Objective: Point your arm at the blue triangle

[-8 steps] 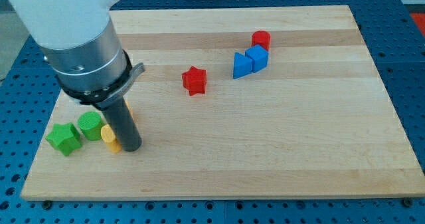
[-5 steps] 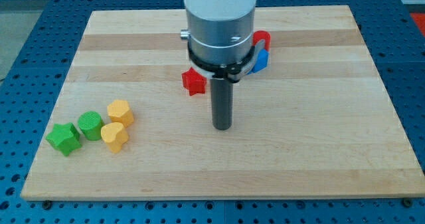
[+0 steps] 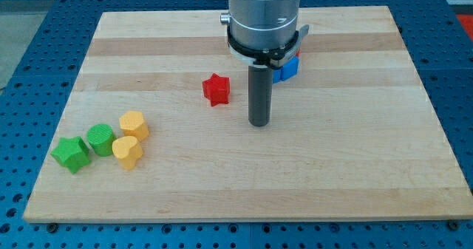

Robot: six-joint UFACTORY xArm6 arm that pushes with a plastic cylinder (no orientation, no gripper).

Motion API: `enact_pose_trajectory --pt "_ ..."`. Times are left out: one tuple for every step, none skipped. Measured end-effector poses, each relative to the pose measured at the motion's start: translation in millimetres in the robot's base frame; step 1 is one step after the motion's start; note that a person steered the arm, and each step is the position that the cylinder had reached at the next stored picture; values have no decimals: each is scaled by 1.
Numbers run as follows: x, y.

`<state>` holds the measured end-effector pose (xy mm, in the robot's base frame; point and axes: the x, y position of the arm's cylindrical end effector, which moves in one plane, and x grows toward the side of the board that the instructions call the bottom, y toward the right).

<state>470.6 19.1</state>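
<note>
My tip (image 3: 259,123) rests on the wooden board (image 3: 355,145) near the middle, below and slightly right of the red star block (image 3: 216,89). The arm's body hides part of the blue triangle. Parts of two blue blocks show at the arm's right edge, with a sliver of a red block (image 3: 298,51) above them. The tip stands a short way below that blue group and is apart from every block.
At the view's lower left lie a green star block (image 3: 72,154), a green round block (image 3: 100,139), and two yellow blocks (image 3: 134,123) (image 3: 128,151). The board sits on a blue perforated table (image 3: 22,79).
The arm swept from the lower left, beside the yellow blocks, across to the board's middle, then shifted up and a little right toward the blue blocks. No block has moved.
</note>
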Motion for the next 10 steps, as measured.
enact_pose_trajectory --pt "-8 0" --pt "-18 1" --pt "-29 2" --pt "-39 5" --pt "-49 7" --pt "-60 8" --pt "-62 18" --pt "-62 19" --pt "-62 19" --pt "-62 22"
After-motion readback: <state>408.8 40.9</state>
